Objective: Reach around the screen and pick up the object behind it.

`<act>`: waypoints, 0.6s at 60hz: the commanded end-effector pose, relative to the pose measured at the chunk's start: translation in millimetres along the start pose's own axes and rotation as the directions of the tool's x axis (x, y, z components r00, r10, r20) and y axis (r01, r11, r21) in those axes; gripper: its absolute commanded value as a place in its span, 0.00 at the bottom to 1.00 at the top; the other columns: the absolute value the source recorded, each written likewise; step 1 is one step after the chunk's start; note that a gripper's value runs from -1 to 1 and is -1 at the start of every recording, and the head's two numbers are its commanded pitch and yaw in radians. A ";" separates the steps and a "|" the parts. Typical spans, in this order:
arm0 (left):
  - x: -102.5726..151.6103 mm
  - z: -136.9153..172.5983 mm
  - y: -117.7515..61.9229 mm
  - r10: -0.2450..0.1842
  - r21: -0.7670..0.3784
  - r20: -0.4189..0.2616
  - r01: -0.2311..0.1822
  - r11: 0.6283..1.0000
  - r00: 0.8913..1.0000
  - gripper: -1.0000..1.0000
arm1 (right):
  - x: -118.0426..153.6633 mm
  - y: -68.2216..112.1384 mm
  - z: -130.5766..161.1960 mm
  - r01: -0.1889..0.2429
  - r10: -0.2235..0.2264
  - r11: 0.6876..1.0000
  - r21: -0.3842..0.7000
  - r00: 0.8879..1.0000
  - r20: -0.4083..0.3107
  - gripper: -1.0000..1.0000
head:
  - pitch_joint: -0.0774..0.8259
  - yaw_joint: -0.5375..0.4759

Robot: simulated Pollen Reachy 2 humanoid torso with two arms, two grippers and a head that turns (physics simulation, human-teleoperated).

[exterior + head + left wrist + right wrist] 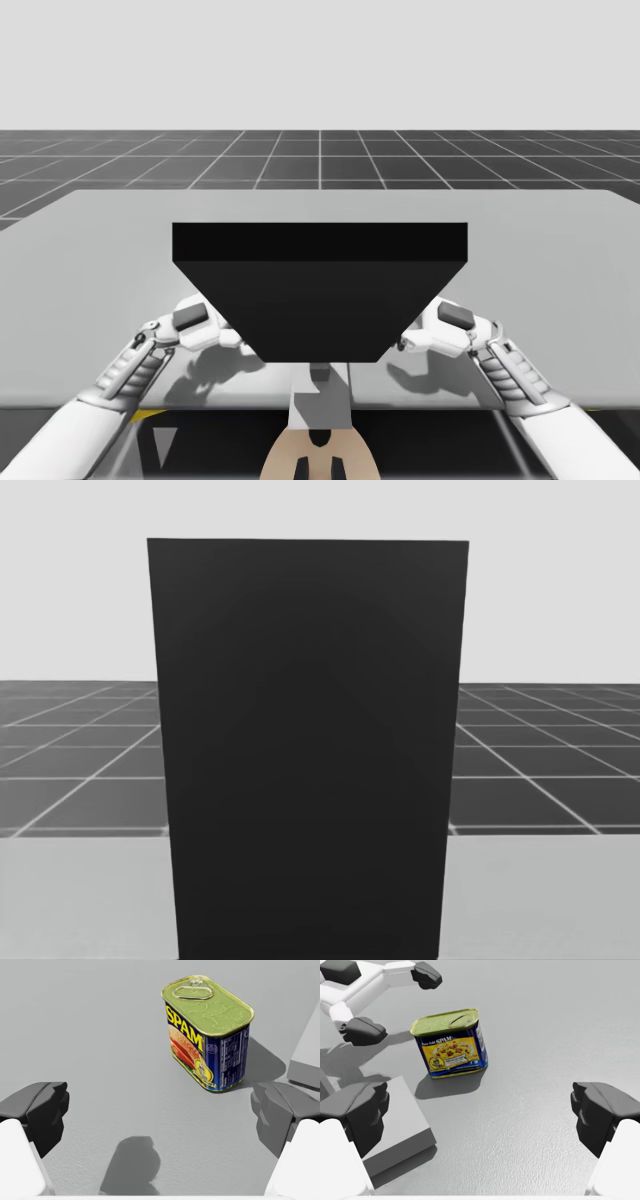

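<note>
Looking from high, see the black screen (320, 290) upright on the table (100, 260), left gripper (235, 340) and right gripper (405, 343) flanking its base. From the head, face the screen squarely. Through the left wrist, hold fingers spread on nothing; find the blue can (210, 1035) upright ahead to the right, presumably behind the screen. Through the right wrist, likewise spread, can ahead, left gripper just beyond. Risk clashing grippers over the can, or toppling it. Mind the grey block (400, 1120) near; open table farther.
</note>
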 end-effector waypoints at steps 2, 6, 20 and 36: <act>-0.8 -26.5 -7.3 -0.022 -0.053 -0.045 0.020 0.998 0.999 0.00 | -1.2 0.8 -2.0 0.012 -0.011 0.999 0.038 0.999 -0.032 0.00 | 0.15 0.52; 2.7 -35.7 -5.9 -0.025 -0.059 -0.052 0.022 0.998 0.998 0.00 | -1.5 0.9 -2.2 0.012 -0.011 0.999 0.038 0.999 -0.034 0.00 | 0.15 0.52; 13.4 -69.8 -6.9 -0.025 -0.078 -0.063 0.020 0.997 0.998 0.00 | -2.3 1.2 -3.5 0.007 -0.006 0.999 0.038 0.999 -0.037 0.00 | 0.16 0.52; 2.2 -100.4 -8.1 0.033 -0.091 -0.083 -0.041 0.995 0.996 0.00 | -2.4 1.8 -3.7 0.004 -0.003 0.999 0.040 0.999 -0.041 0.00 | 0.18 0.52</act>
